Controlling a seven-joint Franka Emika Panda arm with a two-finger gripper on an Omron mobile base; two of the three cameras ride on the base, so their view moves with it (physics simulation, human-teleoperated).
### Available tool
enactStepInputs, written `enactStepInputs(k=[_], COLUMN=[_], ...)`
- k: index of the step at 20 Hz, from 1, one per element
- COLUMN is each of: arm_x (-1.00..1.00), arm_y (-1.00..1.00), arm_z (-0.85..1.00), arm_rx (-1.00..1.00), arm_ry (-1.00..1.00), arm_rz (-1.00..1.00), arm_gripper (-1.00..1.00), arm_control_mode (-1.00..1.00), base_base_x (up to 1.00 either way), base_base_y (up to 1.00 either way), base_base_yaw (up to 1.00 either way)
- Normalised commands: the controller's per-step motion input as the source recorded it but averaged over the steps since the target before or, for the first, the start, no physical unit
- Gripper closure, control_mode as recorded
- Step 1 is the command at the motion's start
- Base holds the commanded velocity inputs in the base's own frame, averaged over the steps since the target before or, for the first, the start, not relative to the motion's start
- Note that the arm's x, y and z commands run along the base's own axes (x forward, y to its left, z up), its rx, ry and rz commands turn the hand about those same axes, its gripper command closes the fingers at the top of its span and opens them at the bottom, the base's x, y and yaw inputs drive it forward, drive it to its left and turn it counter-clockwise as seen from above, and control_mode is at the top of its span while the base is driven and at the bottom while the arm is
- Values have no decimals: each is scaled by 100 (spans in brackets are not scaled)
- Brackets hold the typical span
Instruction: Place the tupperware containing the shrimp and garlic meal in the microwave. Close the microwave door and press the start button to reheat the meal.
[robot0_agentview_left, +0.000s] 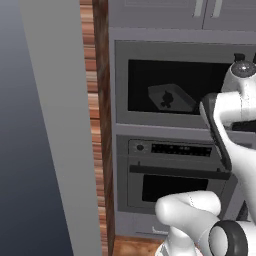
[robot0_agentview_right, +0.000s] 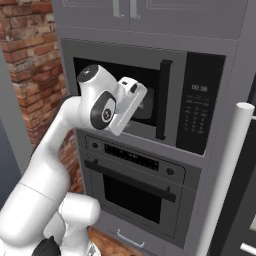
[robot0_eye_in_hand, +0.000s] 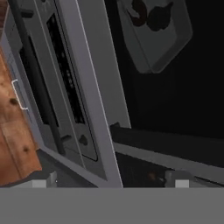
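While the microwave door (robot0_agentview_left: 170, 85) sits shut across the upper middle of the left base view, the tupperware (robot0_agentview_left: 170, 98) shows dimly through its dark window. Over in the right base view, the arm's hand hangs centre-left before that window, the keypad (robot0_agentview_right: 197, 107) to the right. In the hand view, jaws spread wide, empty.

Red brick wall (robot0_agentview_right: 30, 65) beside grey cabinetry (robot0_agentview_right: 150, 15), oven (robot0_agentview_right: 135, 185) below, wooden floor (robot0_eye_in_hand: 13, 144).
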Motion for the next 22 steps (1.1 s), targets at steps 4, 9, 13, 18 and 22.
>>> enactStepInputs(k=[4, 9, 13, 18, 22], arm_x=[-46, -31, -13, 0, 0], arm_y=[-46, -46, -47, -54, -21], arm_z=[-14, -29, -44, -16, 0], arm_rx=[10, 0, 0, 0, 0], arm_ry=[0, -1, -8, -13, -13], arm_rz=[0, 0, 0, 1, 3], arm_gripper=[-100, -100, -100, -100, -100], arm_control_mode=[-100, -100, -100, -100, -100], base_base_x=[0, 0, 0, 0, 0], base_base_y=[0, 0, 0, 0, 0], base_base_yaw=[0, 0, 0, 0, 0])
